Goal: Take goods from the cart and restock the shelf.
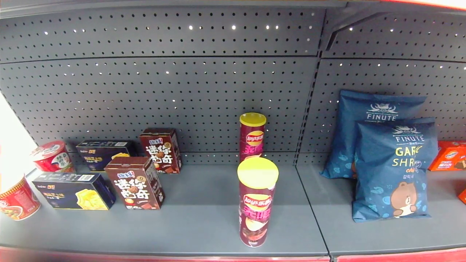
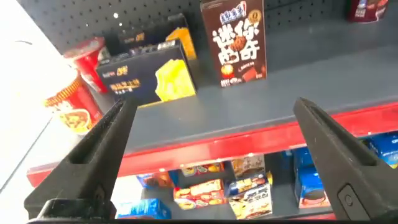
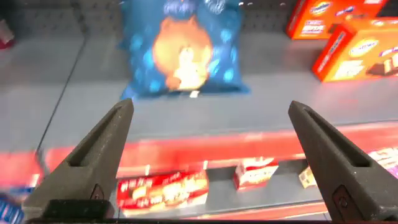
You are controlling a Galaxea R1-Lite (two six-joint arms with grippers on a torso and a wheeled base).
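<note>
A grey shelf (image 1: 204, 218) holds two maroon chip cans with yellow lids, one at the front (image 1: 256, 202) and one behind it (image 1: 252, 136). To their left stand two brown cookie boxes (image 1: 136, 183), dark blue boxes (image 1: 74, 191) and red noodle cups (image 1: 16, 200). Blue snack bags (image 1: 395, 169) lean at the right. My left gripper (image 2: 214, 162) is open in front of the shelf edge, below the brown cookie box (image 2: 235, 42) and blue box (image 2: 146, 74). My right gripper (image 3: 211, 158) is open before the shelf edge, facing a blue bag (image 3: 181, 46).
Orange boxes (image 1: 449, 155) sit at the far right of the shelf, also orange boxes (image 3: 348, 40) in the right wrist view. A red shelf lip (image 2: 249, 146) runs along the front. A lower shelf holds several small packages (image 2: 224, 190) and red packs (image 3: 165, 190).
</note>
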